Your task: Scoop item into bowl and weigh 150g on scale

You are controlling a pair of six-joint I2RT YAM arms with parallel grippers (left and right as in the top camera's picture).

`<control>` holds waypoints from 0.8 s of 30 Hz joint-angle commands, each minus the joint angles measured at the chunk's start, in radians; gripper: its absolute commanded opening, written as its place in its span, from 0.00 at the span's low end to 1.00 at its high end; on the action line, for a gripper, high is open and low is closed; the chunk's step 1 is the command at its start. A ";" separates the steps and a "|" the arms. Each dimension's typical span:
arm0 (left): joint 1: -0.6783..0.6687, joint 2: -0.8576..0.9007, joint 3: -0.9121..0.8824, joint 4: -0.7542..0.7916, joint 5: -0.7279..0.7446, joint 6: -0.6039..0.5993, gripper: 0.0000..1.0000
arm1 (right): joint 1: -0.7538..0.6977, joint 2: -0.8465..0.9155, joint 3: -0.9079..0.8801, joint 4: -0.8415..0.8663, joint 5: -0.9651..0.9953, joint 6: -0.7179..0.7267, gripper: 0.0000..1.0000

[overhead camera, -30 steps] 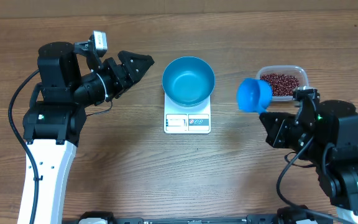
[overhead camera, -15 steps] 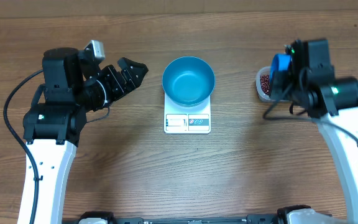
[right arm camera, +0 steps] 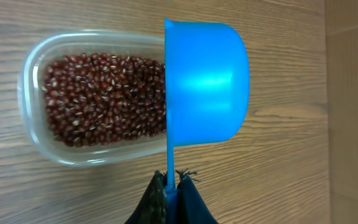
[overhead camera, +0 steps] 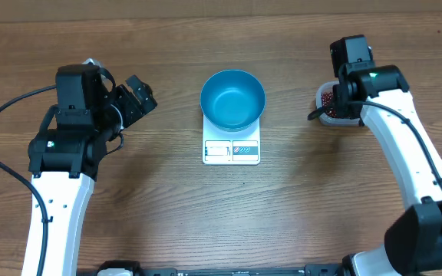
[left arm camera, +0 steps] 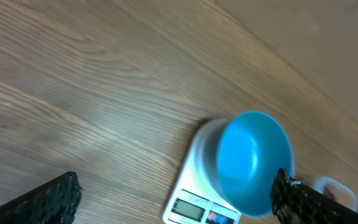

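Note:
The bright blue bowl [overhead camera: 232,100] [left arm camera: 253,162] stands empty on the white scale [overhead camera: 231,151] [left arm camera: 194,206] at the table's middle. Dark red-brown beans [right arm camera: 104,99] fill a clear tub [right arm camera: 33,118] at the back right, mostly hidden under my right arm in the overhead view [overhead camera: 325,103]. My right gripper [right arm camera: 171,190] is shut on the handle of a small blue scoop [right arm camera: 207,84], whose cup is turned on its side at the tub's right end. My left gripper [overhead camera: 144,97] [left arm camera: 169,202] hangs open left of the bowl, holding nothing.
Wood-grain tabletop all around. The left arm's black cable [overhead camera: 6,115] loops out to the left. The right arm [overhead camera: 405,153] reaches from the front right corner to the tub.
My right arm has swung from the front right back over the bean tub, carrying the scoop. My left gripper has drawn back leftward from the bowl and opened wider.

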 commanded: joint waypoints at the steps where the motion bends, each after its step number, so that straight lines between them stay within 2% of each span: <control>1: 0.010 -0.008 0.009 -0.002 -0.091 0.023 0.99 | -0.003 0.049 0.031 0.007 0.027 -0.024 0.04; 14: 0.010 -0.007 0.009 -0.006 -0.089 0.022 1.00 | -0.003 0.113 0.050 0.037 0.053 -0.016 0.04; 24: 0.010 -0.007 0.009 -0.005 -0.086 0.022 1.00 | -0.003 0.048 0.152 -0.055 0.056 0.014 0.04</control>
